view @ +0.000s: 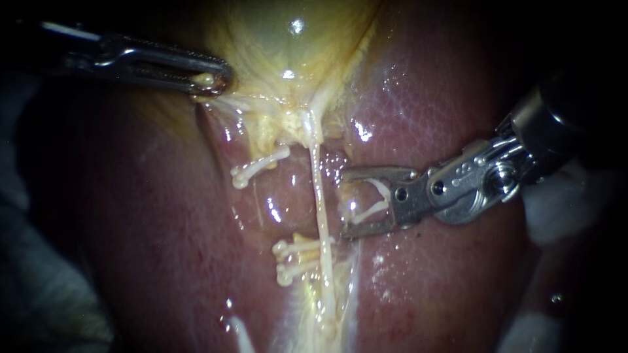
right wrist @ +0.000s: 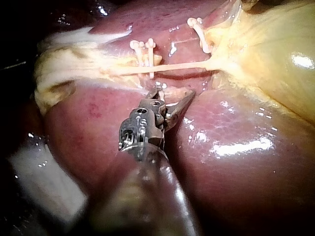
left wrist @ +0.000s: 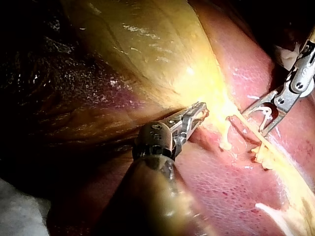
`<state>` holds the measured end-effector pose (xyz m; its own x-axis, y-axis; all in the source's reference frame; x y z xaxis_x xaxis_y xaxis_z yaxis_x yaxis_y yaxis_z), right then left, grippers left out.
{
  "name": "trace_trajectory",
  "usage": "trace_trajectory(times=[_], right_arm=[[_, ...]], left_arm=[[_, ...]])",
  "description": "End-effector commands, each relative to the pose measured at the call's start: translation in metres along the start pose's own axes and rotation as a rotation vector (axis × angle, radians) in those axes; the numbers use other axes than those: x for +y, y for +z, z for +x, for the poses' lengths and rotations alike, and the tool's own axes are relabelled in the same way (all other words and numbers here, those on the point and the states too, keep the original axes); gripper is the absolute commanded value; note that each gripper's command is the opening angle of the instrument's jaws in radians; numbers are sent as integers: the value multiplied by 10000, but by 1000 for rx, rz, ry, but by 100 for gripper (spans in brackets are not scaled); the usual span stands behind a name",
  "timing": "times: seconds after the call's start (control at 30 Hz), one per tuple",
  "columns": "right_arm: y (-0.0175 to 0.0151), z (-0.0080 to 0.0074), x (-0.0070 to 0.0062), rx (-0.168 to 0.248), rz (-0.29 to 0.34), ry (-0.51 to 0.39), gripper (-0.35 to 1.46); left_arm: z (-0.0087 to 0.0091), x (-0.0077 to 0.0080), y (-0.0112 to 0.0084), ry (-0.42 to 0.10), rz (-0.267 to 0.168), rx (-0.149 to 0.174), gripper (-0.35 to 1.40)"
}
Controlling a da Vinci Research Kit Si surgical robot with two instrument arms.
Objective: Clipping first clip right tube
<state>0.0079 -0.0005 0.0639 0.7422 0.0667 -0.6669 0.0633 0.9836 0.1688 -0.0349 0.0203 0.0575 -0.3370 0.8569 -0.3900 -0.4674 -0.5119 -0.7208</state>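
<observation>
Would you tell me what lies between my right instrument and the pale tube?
Nothing but a narrow strip of bare liver: the right instrument, carrying a clip, sits just short of the pale tube; the endoscope view shows it.

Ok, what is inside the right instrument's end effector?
The end effector holds a pale clip between its jaws; liver shows through the gap around it. The tube lies just beyond the tips. The clip's rear is covered by metal.

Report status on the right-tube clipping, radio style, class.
Left instrument shut on gallbladder. Right instrument holds a clip, just beside the right tube, not around it. Other clips sit beyond the tube; nothing between.
</observation>
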Motion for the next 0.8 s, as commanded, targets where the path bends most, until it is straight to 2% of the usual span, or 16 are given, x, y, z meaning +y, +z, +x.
trace_trajectory(times=[0.03, 0.1, 0.13, 0.2, 0.27, 0.47, 0.57, 0.8], right_arm=[[-1, 0, 0, 0, 0, 0, 47], [-4, 1, 1, 6, 18, 7, 48], [-5, 1, 1, 17, 34, 38, 48], [-6, 1, 0, 70, 43, 97, 49], [-6, 0, -1, 106, 62, 158, 49], [-7, -4, -3, 177, 138, 290, 50], [-11, -7, -3, 215, 198, 349, 50], [-15, -11, -4, 315, 281, 503, 50]], left_arm=[[0, 0, 0, 0, 0, 0, -35], [0, 0, 0, 0, -1, 0, -35], [0, 0, 0, 0, 0, 0, -35], [0, 0, 0, 0, 0, 0, -35], [0, 1, 0, 0, 0, 0, -35], [0, 0, 0, 0, -1, 0, -35], [0, 0, 0, 0, -1, 0, -35], [0, 0, 0, 0, -1, 0, -35]])
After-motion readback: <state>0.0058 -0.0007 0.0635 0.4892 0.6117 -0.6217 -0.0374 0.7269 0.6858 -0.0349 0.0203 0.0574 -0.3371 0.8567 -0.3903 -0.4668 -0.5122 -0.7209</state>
